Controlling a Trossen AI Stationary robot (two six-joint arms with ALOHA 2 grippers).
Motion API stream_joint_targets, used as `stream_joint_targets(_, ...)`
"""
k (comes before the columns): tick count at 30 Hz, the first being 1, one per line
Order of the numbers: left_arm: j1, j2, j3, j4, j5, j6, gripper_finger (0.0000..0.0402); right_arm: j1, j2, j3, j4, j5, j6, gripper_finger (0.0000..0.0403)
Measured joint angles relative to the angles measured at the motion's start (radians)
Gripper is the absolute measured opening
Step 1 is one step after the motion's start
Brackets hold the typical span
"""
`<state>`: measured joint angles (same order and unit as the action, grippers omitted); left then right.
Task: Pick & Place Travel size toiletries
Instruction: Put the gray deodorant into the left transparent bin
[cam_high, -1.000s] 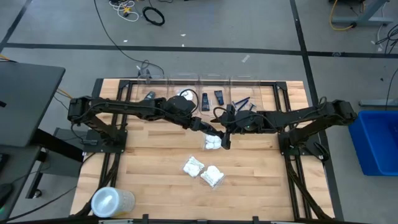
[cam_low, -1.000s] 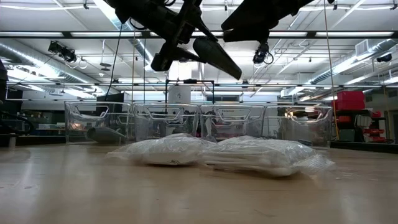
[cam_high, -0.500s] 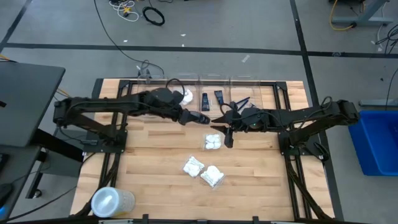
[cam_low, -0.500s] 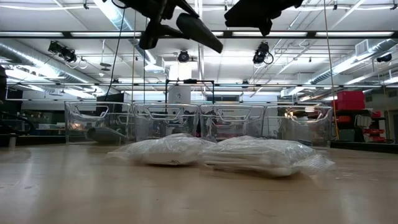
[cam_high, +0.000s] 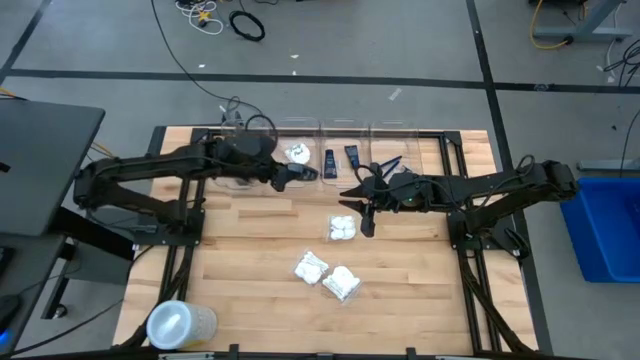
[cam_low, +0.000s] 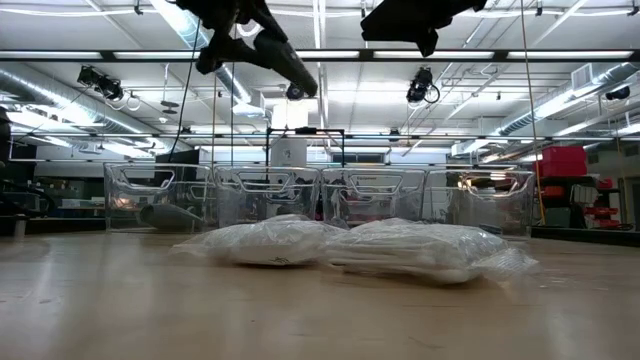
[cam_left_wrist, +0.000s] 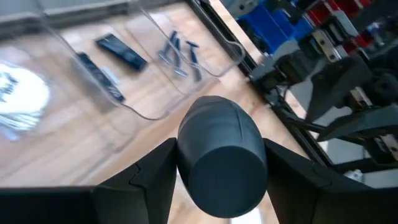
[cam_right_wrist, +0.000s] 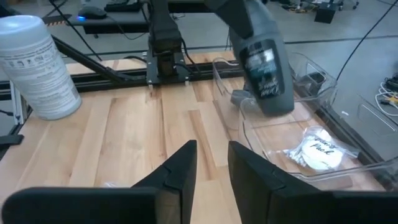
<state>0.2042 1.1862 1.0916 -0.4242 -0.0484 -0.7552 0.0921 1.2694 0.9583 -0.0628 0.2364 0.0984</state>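
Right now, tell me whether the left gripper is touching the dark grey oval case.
Touching. The left wrist view shows the left gripper with the dark grey oval case wedged between its fingers, pressed against both sides, above the clear bins.

Three packets (cam_high: 326, 268) mid-table, bins (cam_high: 340, 155) behind along far edge, container (cam_high: 178, 325) near-left corner

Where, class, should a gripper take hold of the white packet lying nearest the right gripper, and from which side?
Grip that white packet across its puffy middle, coming straight down from above. It lies flat on the wooden table, apart from the other two packets, so a side approach would probably only push it. The right gripper hangs beside it, empty.
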Motion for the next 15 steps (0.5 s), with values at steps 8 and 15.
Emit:
stream_joint_targets(8,0.039,-0.069,0.000,-0.056,-0.037,0.036,0.0213,0.000,0.000,0.000,0.000,0.007,-0.001,0.0095)
stream_joint_targets(15,0.075,-0.106,0.000,-0.139,-0.105,0.073,0.0211,0.000,0.000,0.000,0.000,0.007,-0.001,0.0094)
